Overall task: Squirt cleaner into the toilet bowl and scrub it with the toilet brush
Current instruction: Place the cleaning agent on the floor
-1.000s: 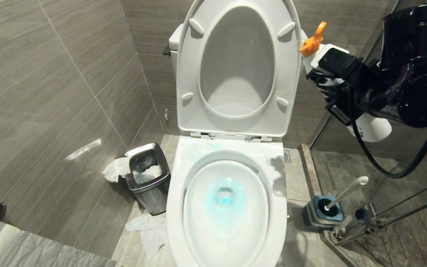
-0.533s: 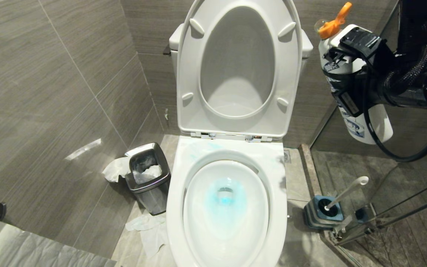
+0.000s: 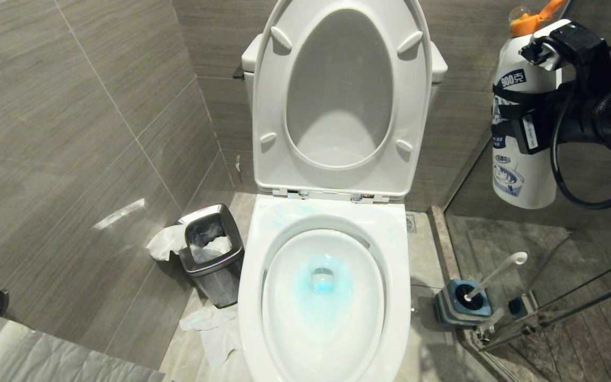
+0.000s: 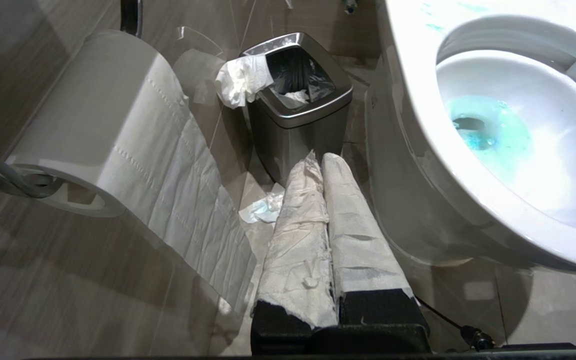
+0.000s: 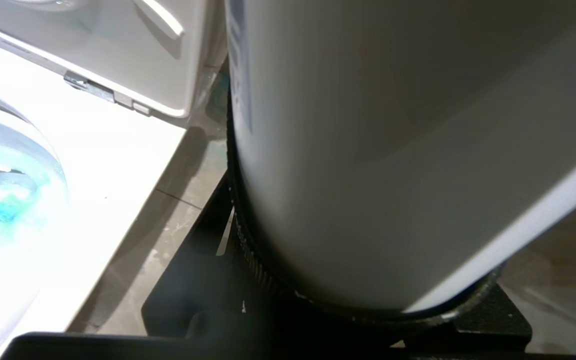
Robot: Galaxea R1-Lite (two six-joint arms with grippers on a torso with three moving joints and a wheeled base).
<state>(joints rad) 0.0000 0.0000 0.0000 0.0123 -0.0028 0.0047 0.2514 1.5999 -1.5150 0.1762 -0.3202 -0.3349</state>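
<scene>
The white toilet bowl (image 3: 255,265) stands open, seat and lid up. Turquoise cleaner (image 3: 319,281) tints the water at the drain, with faint streaks on the back rim. My right gripper (image 3: 520,124) is shut on a white bottle (image 3: 523,175) with an orange spout cap, held upright in the air to the right of the tank. In the right wrist view that bottle (image 5: 393,150) fills most of the picture. The toilet brush (image 3: 496,273) leans in its blue-topped holder (image 3: 456,310) on the floor right of the bowl. My left gripper (image 4: 318,160), its fingers wrapped in white tape, is shut and empty beside the bowl.
A steel waste bin (image 3: 212,254) with tissue stands left of the bowl, and crumpled tissue (image 3: 212,329) lies on the floor before it. A toilet paper roll (image 4: 98,115) hangs on the left wall. A glass partition (image 3: 576,297) closes off the right side behind the brush.
My right arm has swung the bottle from a tilt toward the toilet to upright, and has carried it up and to the right, away from the seat. The left arm has kept still.
</scene>
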